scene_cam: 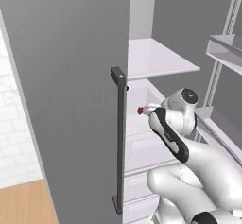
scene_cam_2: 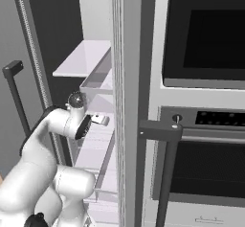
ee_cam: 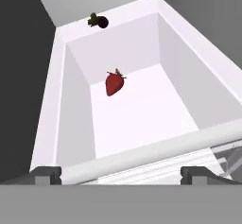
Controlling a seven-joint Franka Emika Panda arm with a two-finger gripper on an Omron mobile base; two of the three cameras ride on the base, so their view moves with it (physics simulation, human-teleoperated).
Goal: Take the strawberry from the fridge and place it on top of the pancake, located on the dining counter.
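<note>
The fridge (scene_cam: 71, 76) stands open, and my arm reaches inside past its left door. The strawberry (ee_cam: 114, 83) is small and red and lies on the floor of a white drawer (ee_cam: 156, 145), toward its far end. It also shows as a red spot (scene_cam: 140, 110) just ahead of my hand. My gripper (ee_cam: 121, 173) is open above the drawer's near rim, short of the strawberry, with nothing between its fingers. From the right, the gripper (scene_cam_2: 100, 119) points into the fridge at drawer height. The pancake and the dining counter are out of view.
A small dark roundish thing (ee_cam: 98, 21) sits on the ledge behind the drawer. A white shelf (scene_cam: 158, 57) hangs above my hand. Door bins (scene_cam: 227, 50) line the right door. A built-in oven (scene_cam_2: 206, 34) stands right of the fridge.
</note>
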